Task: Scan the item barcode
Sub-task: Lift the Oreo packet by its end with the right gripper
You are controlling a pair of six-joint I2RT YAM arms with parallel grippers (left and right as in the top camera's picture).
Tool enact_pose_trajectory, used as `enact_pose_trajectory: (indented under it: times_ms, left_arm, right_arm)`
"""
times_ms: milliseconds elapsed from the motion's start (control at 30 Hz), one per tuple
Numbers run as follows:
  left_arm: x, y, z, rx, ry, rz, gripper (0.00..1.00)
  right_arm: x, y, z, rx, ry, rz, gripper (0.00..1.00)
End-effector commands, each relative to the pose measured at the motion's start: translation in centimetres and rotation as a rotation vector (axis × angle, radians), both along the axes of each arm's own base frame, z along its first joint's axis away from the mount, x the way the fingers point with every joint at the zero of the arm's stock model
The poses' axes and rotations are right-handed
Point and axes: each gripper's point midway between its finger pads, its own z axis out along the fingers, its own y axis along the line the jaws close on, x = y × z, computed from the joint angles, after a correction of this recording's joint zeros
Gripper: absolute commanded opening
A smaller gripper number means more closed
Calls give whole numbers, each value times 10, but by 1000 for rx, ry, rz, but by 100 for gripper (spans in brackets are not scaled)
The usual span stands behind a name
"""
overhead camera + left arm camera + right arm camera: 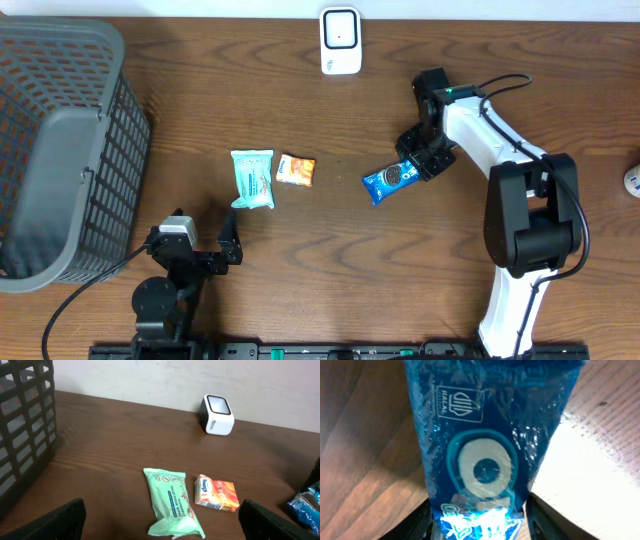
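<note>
Though crinkled, the glossy blue packet shows a round cookie.

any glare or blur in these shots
Right wrist: glare streaks on the glossy blue plastic snack packet, washed-out bright patch on the brown wooden table. Left wrist: the black claw fingers blurred at the bottom corners. Overhead: even light, sharp.

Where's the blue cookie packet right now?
In the overhead view, the blue cookie packet is right of centre, its end between the fingers of the right gripper, with the orange packet to its left.
</note>
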Motion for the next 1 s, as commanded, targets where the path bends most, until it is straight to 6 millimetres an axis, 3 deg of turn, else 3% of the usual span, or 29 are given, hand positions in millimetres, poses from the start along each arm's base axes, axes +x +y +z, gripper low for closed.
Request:
enact_pose_trajectory:
  times_ms: [0, 67, 167, 267, 467, 567, 700, 967]
  left_arm:
    - [-2, -2, -12, 16, 34, -17, 98]
    - [-2, -2, -12, 16, 34, -17, 98]
    - [-2, -2, -12, 16, 34, -17, 98]
    - [-2, -2, -12, 16, 34, -17, 98]
    - [-2, -2, -12, 16, 34, -17, 98]
    - [-2, -2, -12, 16, 34, -17, 98]
    - [-2, -2, -12, 16, 34, -17, 98]
    - [-2, -2, -12, 16, 35, -17, 98]
  right_arm:
    - [7, 0, -8, -32, -15, 21, 49]
    - [9, 3, -11, -30, -20, 25, 49]
    - [8, 10, -10, 13, -15, 26, 64]
    - [11, 24, 0, 100, -5, 24, 68]
    - [24, 28, 38, 114, -24, 52, 68]
    - [33, 29, 45, 101, -59, 63, 67]
    - [30, 26, 31, 38, -36, 31, 66]
    - [12, 36, -20, 36, 101, 37, 61]
